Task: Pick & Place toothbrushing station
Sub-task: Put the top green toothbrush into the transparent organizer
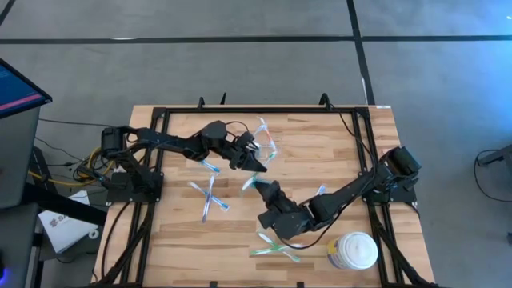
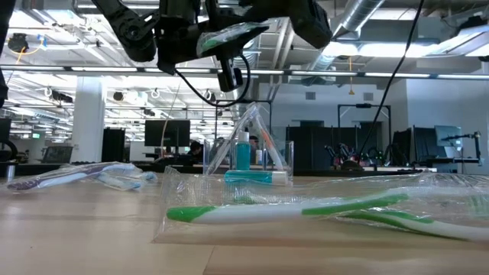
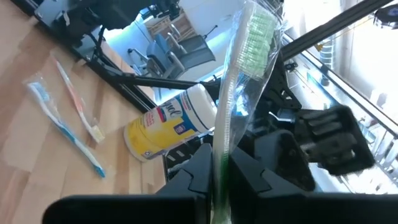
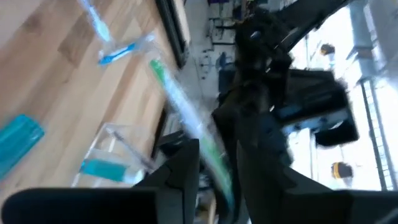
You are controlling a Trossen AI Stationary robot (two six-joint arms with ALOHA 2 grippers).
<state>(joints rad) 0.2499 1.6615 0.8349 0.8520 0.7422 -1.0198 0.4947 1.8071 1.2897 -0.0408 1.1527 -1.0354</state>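
Observation:
A green toothbrush [image 3: 231,106] in a clear wrapper hangs in the air over the table's middle. My left gripper [image 1: 258,166] is shut on it. My right gripper [image 1: 262,187] faces the left one from the near right and is open, its fingers on either side of the same brush [image 4: 180,109]. The clear holder [image 1: 268,144] stands on the table just beyond both grippers, with a teal tube [image 2: 243,153] upright inside it. More wrapped toothbrushes lie flat on the wood at the left [image 1: 210,196] and near the front edge [image 1: 276,250]. My left gripper pinches the wrapped green toothbrush by its handle [image 3: 219,155] between its two fingers, which point about level toward the table's near right. The brush runs on past the fingertips, its bristle head [image 3: 258,31] at the free end, clear of the table. My right gripper has the brush's shaft [image 4: 211,155] running between its open fingers; I cannot tell whether they touch it.
A white and yellow lidded jar [image 1: 354,252] stands at the near right corner. A black frame [image 1: 264,110] rims the wooden table. A blue toothbrush [image 1: 210,166] lies under the left arm, and another one [image 1: 320,192] beside the right arm.

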